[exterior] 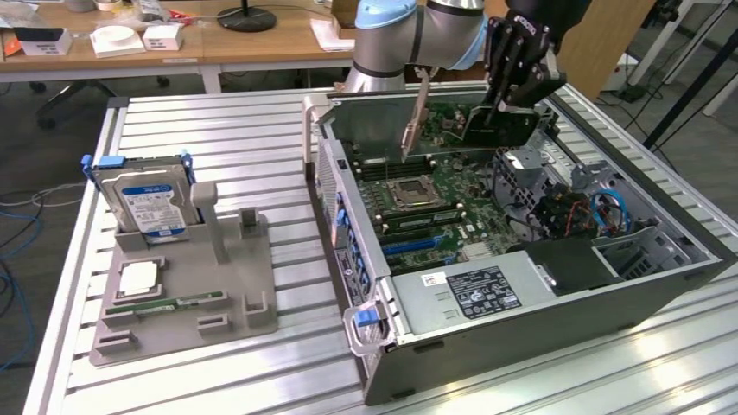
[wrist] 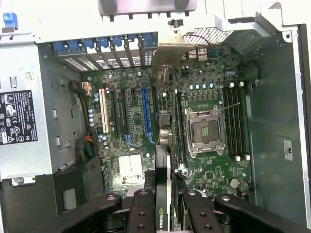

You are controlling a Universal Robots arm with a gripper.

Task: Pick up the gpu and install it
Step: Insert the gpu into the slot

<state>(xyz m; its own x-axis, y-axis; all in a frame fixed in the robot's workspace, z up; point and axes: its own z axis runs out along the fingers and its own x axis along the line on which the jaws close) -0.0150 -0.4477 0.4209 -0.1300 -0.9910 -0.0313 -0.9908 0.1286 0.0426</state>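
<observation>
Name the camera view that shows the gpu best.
The exterior view: the gpu shows its broad side and silver bracket, held by the gripper above the open computer case. The wrist view shows it edge-on between the fingers.

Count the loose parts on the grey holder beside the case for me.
3: a hard drive standing upright at the holder's far end, a square silver chip lying flat in front of it, a thin green memory stick nearest the camera. None seems hidden.
</observation>
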